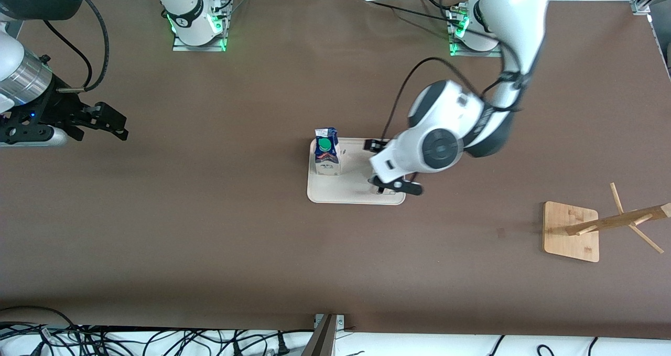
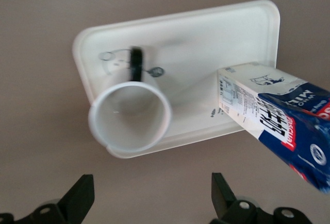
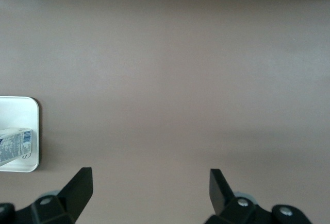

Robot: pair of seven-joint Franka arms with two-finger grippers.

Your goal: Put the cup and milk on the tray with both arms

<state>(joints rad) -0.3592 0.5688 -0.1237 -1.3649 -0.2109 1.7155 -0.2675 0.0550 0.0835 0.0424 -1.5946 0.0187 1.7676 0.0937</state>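
Note:
The cream tray (image 1: 350, 192) lies mid-table. The milk (image 1: 326, 155) stands upright on it, at the end toward the right arm. In the left wrist view the white cup (image 2: 129, 118) stands upright on the tray (image 2: 206, 33), its black handle (image 2: 136, 64) toward the tray's middle, beside the milk (image 2: 278, 116). In the front view the left arm's hand hides the cup. My left gripper (image 1: 392, 168) hangs over the tray's end nearest the left arm, open and empty (image 2: 149, 198). My right gripper (image 1: 112, 121) waits open and empty (image 3: 149, 193) over bare table at the right arm's end.
A wooden rack with a square base (image 1: 571, 231) and slanted pegs (image 1: 621, 220) stands toward the left arm's end, nearer the front camera than the tray. The right wrist view shows a tray corner (image 3: 23, 105) and part of the milk (image 3: 15, 144). Cables run along the table's front edge.

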